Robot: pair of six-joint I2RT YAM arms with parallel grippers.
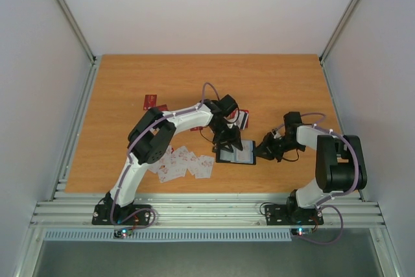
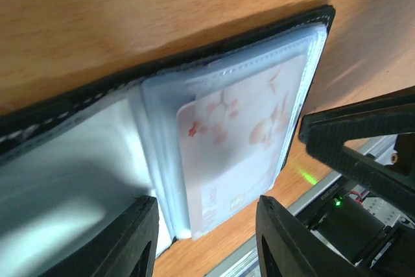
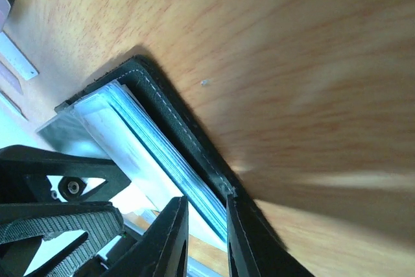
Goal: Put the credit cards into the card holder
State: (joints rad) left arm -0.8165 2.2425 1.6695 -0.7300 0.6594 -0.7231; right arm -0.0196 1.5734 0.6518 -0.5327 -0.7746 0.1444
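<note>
The black card holder (image 1: 243,157) lies open on the table, its pale clear sleeves facing up. A white credit card with red marks (image 2: 240,141) sits inside one sleeve, beside the black cover (image 2: 78,98). My left gripper (image 1: 228,142) hovers just over the holder. In the left wrist view the left gripper (image 2: 207,241) is open, its fingers apart on either side of the card's lower edge with nothing held. My right gripper (image 1: 262,149) is at the holder's right edge. In the right wrist view the right gripper (image 3: 206,238) is slightly open at the sleeves next to the cover (image 3: 162,102).
Several loose white cards with red marks (image 1: 185,163) lie near the front, left of the holder. A red card (image 1: 150,100) lies further back left, and more cards (image 1: 241,119) sit behind the left gripper. The metal rail (image 1: 207,211) borders the near edge.
</note>
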